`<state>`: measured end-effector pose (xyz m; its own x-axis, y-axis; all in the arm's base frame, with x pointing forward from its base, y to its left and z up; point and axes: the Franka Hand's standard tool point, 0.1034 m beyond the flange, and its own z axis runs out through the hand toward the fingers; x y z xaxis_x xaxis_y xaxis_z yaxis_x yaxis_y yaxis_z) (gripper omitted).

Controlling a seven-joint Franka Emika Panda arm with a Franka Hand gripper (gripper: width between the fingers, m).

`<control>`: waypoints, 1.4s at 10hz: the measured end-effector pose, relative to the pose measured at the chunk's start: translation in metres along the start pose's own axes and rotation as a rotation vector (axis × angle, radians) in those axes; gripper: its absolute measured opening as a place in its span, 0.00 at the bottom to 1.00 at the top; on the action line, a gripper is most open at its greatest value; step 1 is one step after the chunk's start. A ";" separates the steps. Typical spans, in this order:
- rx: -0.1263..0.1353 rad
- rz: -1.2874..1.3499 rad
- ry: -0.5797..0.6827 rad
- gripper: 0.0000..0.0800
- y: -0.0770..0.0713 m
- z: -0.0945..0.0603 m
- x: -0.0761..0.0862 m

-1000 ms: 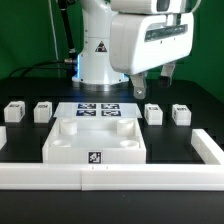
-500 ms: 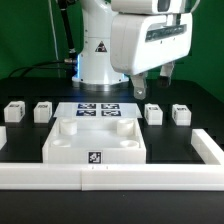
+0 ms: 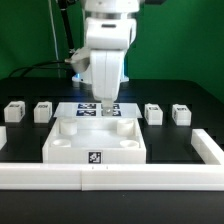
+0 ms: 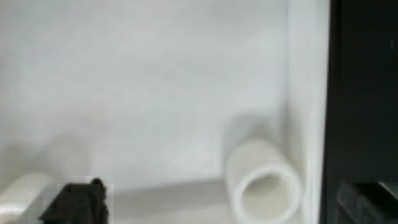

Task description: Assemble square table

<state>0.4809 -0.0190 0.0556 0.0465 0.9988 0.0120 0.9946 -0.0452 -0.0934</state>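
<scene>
Square table slab (image 3: 97, 143): lying flat on the black surface (image 3: 30, 140), just in front of the marker board (image 3: 86, 107), its tag (image 3: 95, 156) facing the exterior view.

Standing in a row level with that board, well apart from the slab: one leg (image 3: 14, 110) and a second leg (image 3: 43, 110) at the exterior view's left, a third leg (image 3: 153, 113) and a fourth leg (image 3: 181, 113) at its right.

Hanging over the slab's back edge: the arm (image 3: 105, 50), pointing down.

Showing in the wrist view: the slab's white face, two round sockets (image 4: 267, 187) and the dark fingers (image 4: 75, 202), standing wide apart and gripping nothing.

Running along the front and both sides: a white rail (image 3: 110, 178).
</scene>
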 end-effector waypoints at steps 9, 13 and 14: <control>0.028 -0.171 0.023 0.46 -0.022 0.040 -0.028; 0.027 -0.169 0.023 0.08 -0.022 0.040 -0.029; 0.027 -0.169 0.023 0.08 -0.022 0.040 -0.029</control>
<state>0.4543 -0.0461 0.0176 -0.1184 0.9916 0.0522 0.9857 0.1238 -0.1147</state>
